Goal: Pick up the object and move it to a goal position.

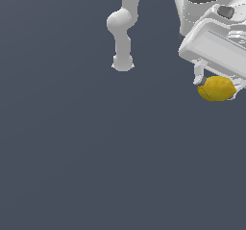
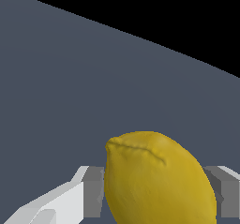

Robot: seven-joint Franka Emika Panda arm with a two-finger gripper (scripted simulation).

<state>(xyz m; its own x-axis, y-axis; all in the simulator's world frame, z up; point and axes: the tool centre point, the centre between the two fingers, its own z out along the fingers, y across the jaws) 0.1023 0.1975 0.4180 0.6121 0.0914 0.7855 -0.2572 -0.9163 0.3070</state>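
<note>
Look to the exterior view's right and you find the white gripper with the object, a yellow lemon-like oval, caught between its two fingers. The claw is pinched onto the object: one finger shows against its side toward the exterior view's left, and the other is mostly hidden behind the fruit on the far side. You can see the boxy white hand of the arm tilted directly above it.

In the wrist view the object fills the lower middle of the picture, its bumpy skin and a creased, pointed end turned toward the camera. A pale grey finger touches it on one flank and a second finger sits against the other flank, so you see the gripper closed around the fruit's width.

Beneath it lies only a plain dark grey-blue floor; you cannot tell from these views whether the object rests on that surface or hangs above it. No container shows in either view. The arm's base column stands well apart, toward the exterior view's upper middle.
</note>
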